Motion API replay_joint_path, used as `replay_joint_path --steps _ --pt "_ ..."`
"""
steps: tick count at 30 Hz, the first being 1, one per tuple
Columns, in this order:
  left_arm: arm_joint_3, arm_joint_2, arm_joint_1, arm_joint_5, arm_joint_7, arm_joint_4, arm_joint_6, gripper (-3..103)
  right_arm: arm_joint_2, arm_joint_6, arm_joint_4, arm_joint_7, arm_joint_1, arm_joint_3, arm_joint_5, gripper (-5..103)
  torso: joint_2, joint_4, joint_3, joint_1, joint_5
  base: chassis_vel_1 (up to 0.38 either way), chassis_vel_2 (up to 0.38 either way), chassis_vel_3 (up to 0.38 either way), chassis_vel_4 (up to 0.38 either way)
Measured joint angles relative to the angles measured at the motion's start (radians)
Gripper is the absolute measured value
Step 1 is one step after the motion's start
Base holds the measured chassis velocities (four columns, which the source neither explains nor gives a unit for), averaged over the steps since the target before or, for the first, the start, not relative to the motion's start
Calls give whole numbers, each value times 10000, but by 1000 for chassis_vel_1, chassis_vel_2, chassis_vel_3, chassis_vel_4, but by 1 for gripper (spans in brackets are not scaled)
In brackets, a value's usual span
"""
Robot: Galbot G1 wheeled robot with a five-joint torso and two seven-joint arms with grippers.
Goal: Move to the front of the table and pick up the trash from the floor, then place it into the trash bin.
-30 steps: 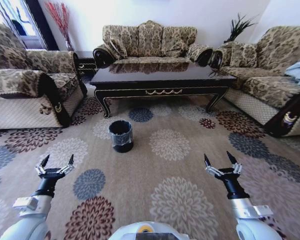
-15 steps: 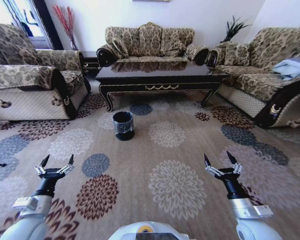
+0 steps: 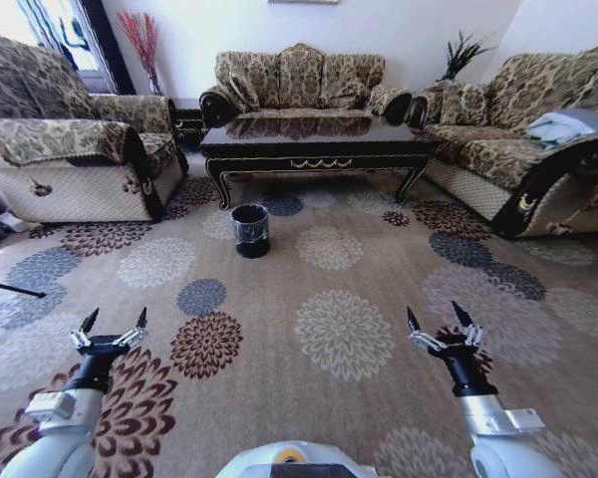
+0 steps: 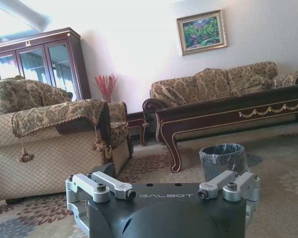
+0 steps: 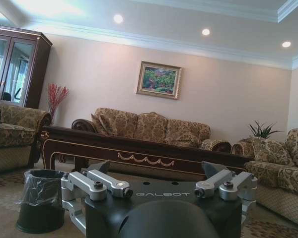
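Ahead, patterned floor (image 3: 379, 249) surrounds table (image 3: 314, 139) and trash bin (image 3: 250, 230).

Head camera looks forward and down from high — both wrist cameras sit low, facing forward; all share the glossy dark coffee table (image 3: 317, 147) (image 4: 228, 111) (image 5: 139, 153) and black lined bin (image 3: 250, 230) (image 4: 222, 161) (image 5: 39, 199).

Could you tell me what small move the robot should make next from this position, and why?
Probably keep backing away from the table. Both the table and the trash bin sit well ahead across a stretch of floor, while the left gripper and right gripper hang open and empty, low in front of the robot.
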Motion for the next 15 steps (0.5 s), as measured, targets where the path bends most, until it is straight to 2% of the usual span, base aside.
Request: replay_joint_path --steps 15 --pt "0 0 0 0 0 0 0 100 0 0 0 0 0 0 0 100 -1 -1 1 2 2 184 -190 -193 189"
